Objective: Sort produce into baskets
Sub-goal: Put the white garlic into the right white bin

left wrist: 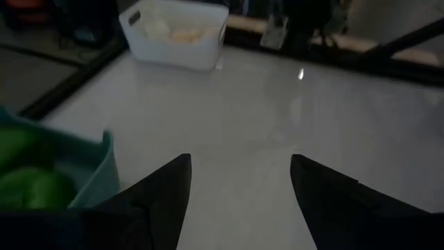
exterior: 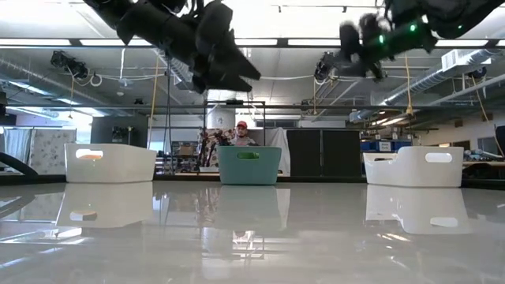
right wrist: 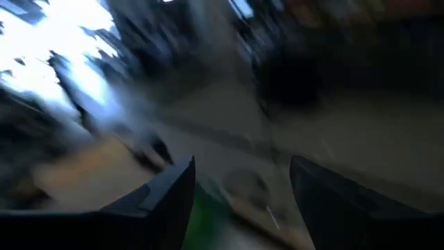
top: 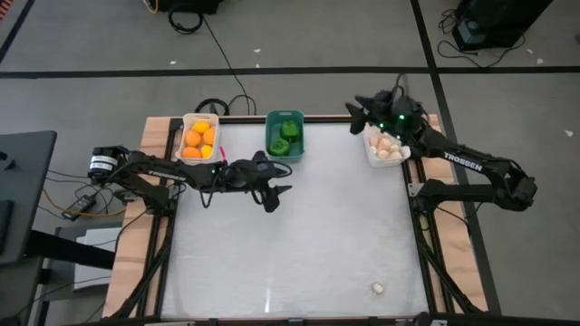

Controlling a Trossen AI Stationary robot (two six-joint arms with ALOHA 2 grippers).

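Observation:
Three baskets stand along the table's far edge: a white one (top: 199, 136) with orange and yellow fruits, a teal one (top: 285, 134) with green peppers, and a white one (top: 385, 145) with pale garlic bulbs. One garlic bulb (top: 378, 288) lies alone on the table near the near right corner. My left gripper (top: 276, 195) is open and empty, above the table just near of the teal basket (left wrist: 83, 173). My right gripper (top: 355, 110) is open and empty, raised beyond the garlic basket's far left corner.
The white tabletop (top: 299, 235) has a dark frame and wooden side rails. A person (exterior: 241, 134) sits in the room behind the teal basket (exterior: 249, 164) in the low view. Cables lie on the floor past the far edge.

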